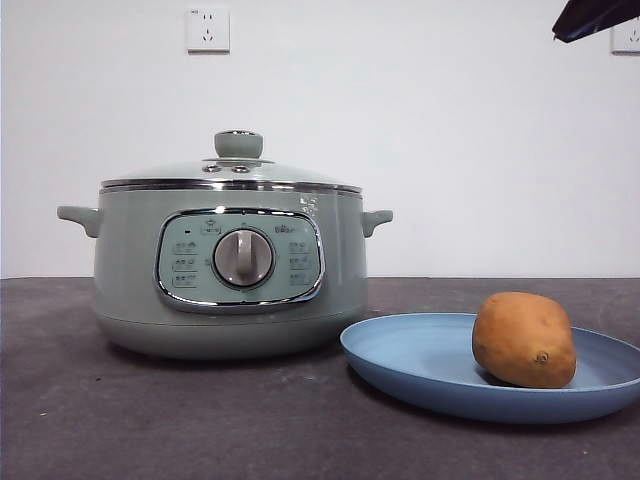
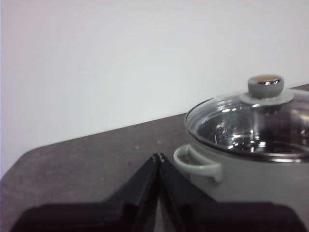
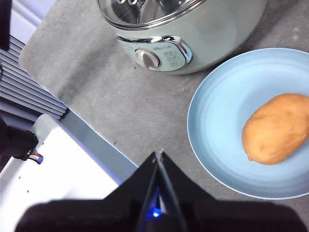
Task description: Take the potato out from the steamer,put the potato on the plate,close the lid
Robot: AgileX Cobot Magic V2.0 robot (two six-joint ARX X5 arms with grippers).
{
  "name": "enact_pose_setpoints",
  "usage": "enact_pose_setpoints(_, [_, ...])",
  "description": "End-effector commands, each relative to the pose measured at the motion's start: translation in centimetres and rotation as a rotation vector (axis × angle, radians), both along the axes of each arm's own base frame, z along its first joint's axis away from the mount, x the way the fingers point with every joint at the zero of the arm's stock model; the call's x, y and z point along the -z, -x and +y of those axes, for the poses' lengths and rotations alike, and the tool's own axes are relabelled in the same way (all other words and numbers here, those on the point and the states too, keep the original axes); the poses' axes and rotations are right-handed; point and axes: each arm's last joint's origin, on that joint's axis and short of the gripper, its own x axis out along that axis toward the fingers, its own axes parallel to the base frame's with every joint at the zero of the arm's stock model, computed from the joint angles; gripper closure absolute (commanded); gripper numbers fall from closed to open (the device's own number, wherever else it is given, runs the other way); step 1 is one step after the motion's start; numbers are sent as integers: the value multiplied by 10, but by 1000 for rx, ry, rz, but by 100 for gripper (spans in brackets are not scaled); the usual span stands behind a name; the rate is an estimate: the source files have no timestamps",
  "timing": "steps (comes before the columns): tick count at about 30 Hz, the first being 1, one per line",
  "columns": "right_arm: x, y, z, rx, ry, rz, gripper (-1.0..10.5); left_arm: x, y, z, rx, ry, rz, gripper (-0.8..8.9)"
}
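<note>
The potato (image 1: 524, 340) is lying on its side on the plate (image 1: 420, 365), which is sitting on the table (image 1: 150, 420) just beside the steamer (image 1: 230, 275); the lid (image 1: 235, 165) is resting closed on the steamer. The right tool (image 3: 159, 153), jaws pressed together and holding nothing, is hovering above the table near the plate's rim. The left tool (image 2: 158, 157), likewise pressed together and holding nothing, is moving well above the table, out of the front view.

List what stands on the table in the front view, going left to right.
steamer with the lid shut on it → plate → potato, lying on the plate's right part.
</note>
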Motion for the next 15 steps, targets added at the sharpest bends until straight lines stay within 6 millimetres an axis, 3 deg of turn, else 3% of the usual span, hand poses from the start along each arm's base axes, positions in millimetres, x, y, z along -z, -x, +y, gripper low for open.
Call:
enact_pose_setpoints(1, [-1,0,0,3,-3,-4,946,9,-1,1,-16,27,13,817])
enact_pose_setpoints(9, [-1,0,0,3,-3,-4,946,31,-4,1,-16,33,80,817])
enact_pose_setpoints(15, [-1,0,0,3,-3,-4,946,36,-2,1,-13,32,123,817])
